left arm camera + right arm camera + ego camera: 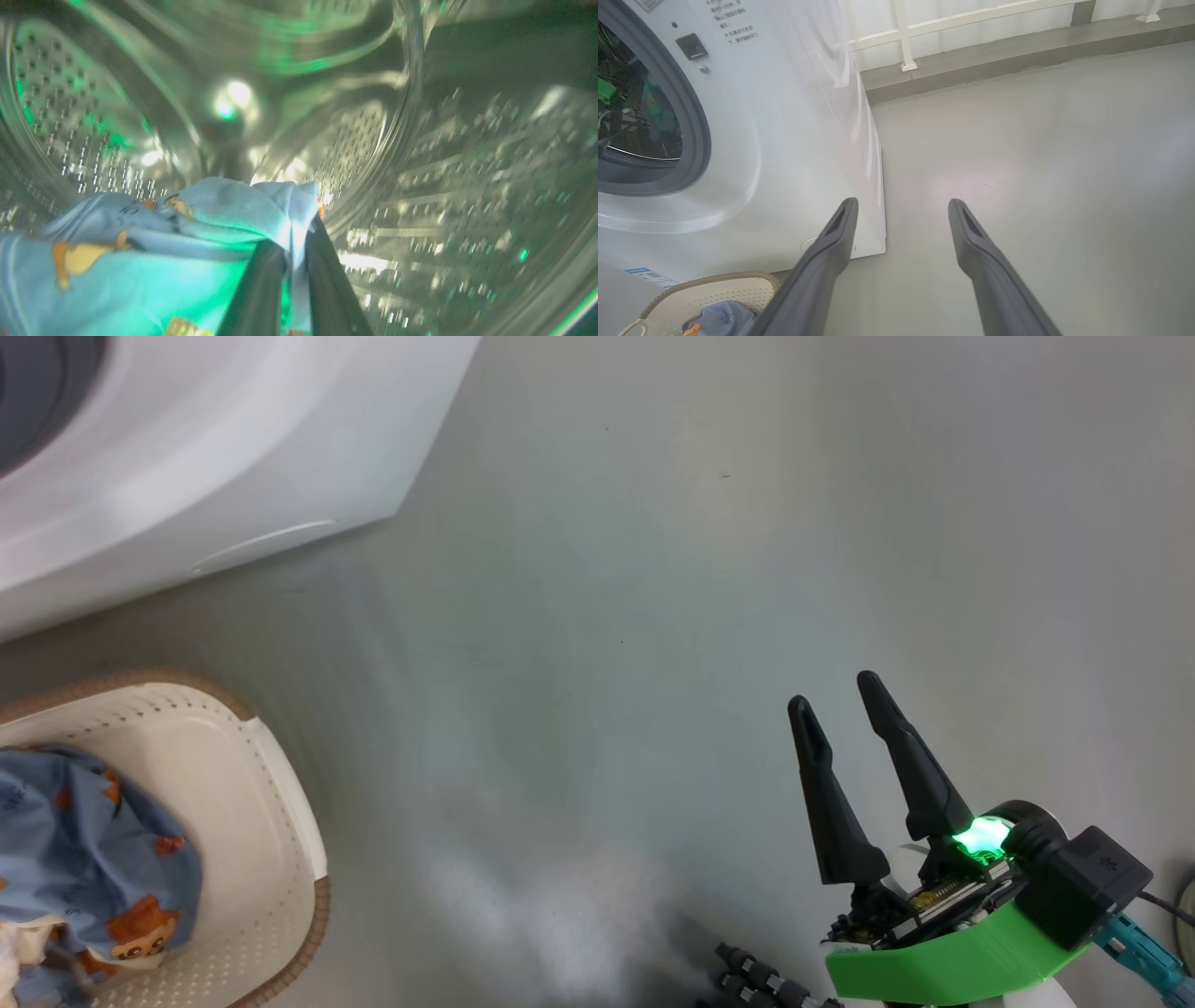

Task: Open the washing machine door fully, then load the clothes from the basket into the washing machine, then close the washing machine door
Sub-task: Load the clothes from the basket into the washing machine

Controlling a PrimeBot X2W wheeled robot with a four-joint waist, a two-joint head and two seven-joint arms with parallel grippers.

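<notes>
My left gripper (299,224) is inside the washing machine's perforated steel drum (444,196), shut on a light blue bear-print piece of the clothes (196,219) that hangs to its left. More of the clothes (89,859) lie in the cream basket (252,784) at the lower left of the head view, also seen as clothes (721,315) in the basket (714,291) in the right wrist view. The white washing machine (187,448) stands at the upper left, its grey gasket (693,135) ringing the mouth. My right gripper (840,695) hovers open over bare floor, its fingers (831,238) empty. The door is out of view.
Grey floor (653,569) stretches to the right of the machine. A raised kerb with a white railing (994,18) runs along the far side. The basket sits on the floor just in front of the machine's lower corner, by a small round flap (810,242).
</notes>
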